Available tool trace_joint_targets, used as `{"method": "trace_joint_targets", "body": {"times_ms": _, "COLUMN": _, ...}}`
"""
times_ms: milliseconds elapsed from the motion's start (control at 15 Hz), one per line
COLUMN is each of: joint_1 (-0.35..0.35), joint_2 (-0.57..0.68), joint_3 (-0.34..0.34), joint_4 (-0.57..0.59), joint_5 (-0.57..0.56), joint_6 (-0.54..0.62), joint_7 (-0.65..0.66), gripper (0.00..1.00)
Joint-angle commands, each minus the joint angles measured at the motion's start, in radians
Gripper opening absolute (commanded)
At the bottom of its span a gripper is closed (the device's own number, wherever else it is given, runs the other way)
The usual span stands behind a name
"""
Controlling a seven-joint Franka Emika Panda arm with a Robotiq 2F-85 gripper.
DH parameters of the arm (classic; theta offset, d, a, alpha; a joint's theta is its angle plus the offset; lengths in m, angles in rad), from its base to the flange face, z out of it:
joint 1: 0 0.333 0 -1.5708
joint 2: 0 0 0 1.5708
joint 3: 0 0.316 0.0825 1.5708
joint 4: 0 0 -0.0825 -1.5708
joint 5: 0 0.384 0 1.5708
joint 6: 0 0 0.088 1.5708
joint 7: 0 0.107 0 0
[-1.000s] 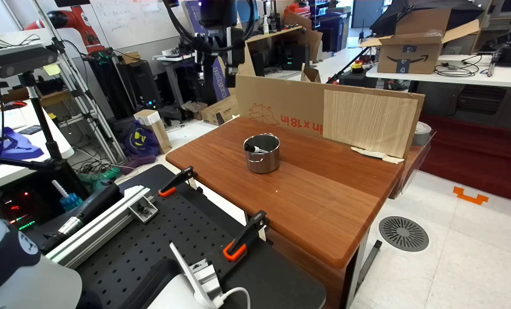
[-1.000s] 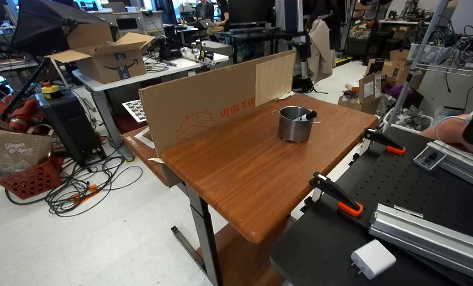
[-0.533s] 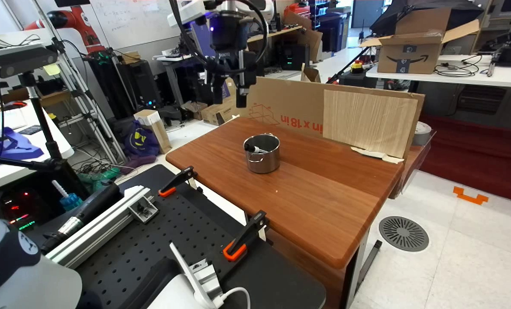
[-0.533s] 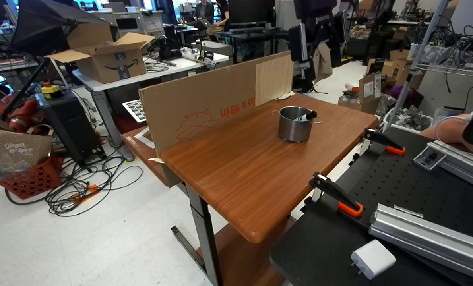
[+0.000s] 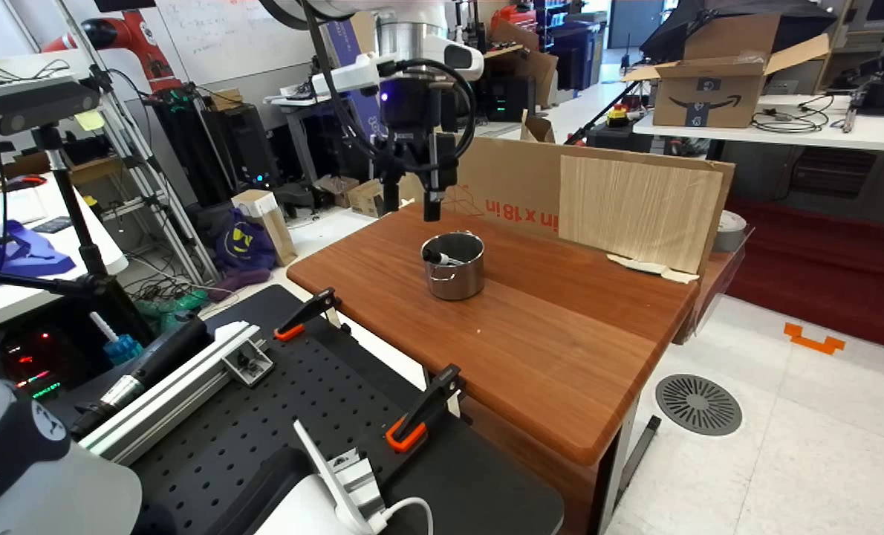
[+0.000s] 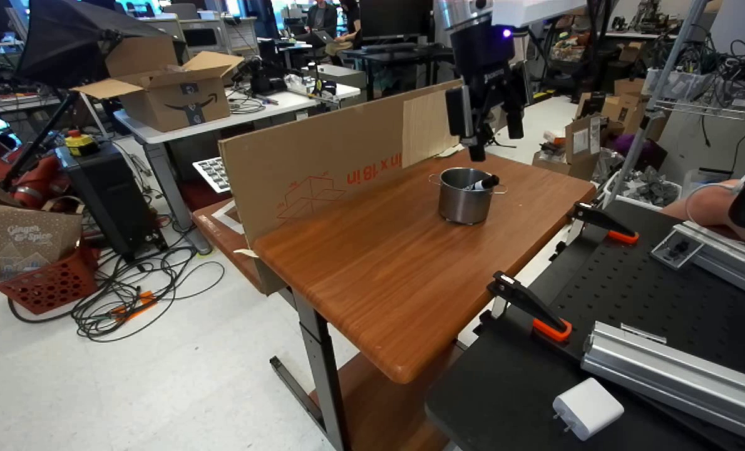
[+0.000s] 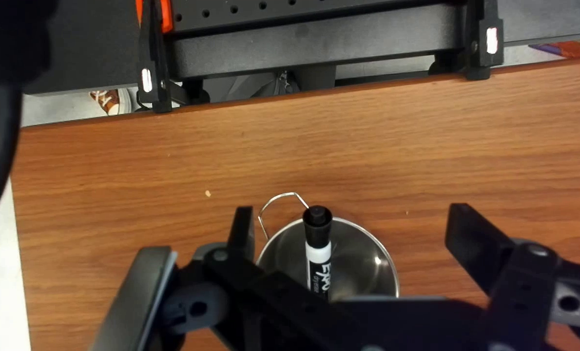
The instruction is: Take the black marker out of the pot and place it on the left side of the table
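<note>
The pot stands upright on the reddish-brown table; both also show in the exterior view with the pot and table. The black marker leans inside the pot, its black end resting past the rim; it also shows in an exterior view. In the wrist view the marker lies below my fingers, nearer the one on the picture's left; its lower part is hidden by the gripper. My gripper is open and empty above the pot. It also shows elsewhere.
A cardboard panel stands along the table's far edge. A black perforated bench adjoins the near edge, with orange-tipped clamps reaching onto the table edge. A white adapter lies on the bench.
My gripper has come down and moved closer to the pot, staying open. The pot and the marker have not moved.
</note>
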Motion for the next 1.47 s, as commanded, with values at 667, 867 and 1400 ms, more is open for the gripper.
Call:
{"method": "trace_joint_targets", "body": {"times_ms": 667, "joint_1": 0.018, "joint_2": 0.154, "joint_3": -0.047, "joint_4": 0.063, "joint_5": -0.041, "joint_6": -0.001, "joint_7": 0.012, "gripper": 1.0}}
{"method": "trace_joint_targets", "body": {"times_ms": 867, "joint_1": 0.021, "joint_2": 0.18, "joint_3": -0.053, "joint_4": 0.079, "joint_5": -0.04, "joint_6": 0.009, "joint_7": 0.015, "gripper": 1.0}}
{"method": "trace_joint_targets", "body": {"times_ms": 1400, "joint_1": 0.035, "joint_2": 0.2, "joint_3": -0.058, "joint_4": 0.114, "joint_5": -0.047, "joint_6": 0.001, "joint_7": 0.02, "gripper": 0.25}}
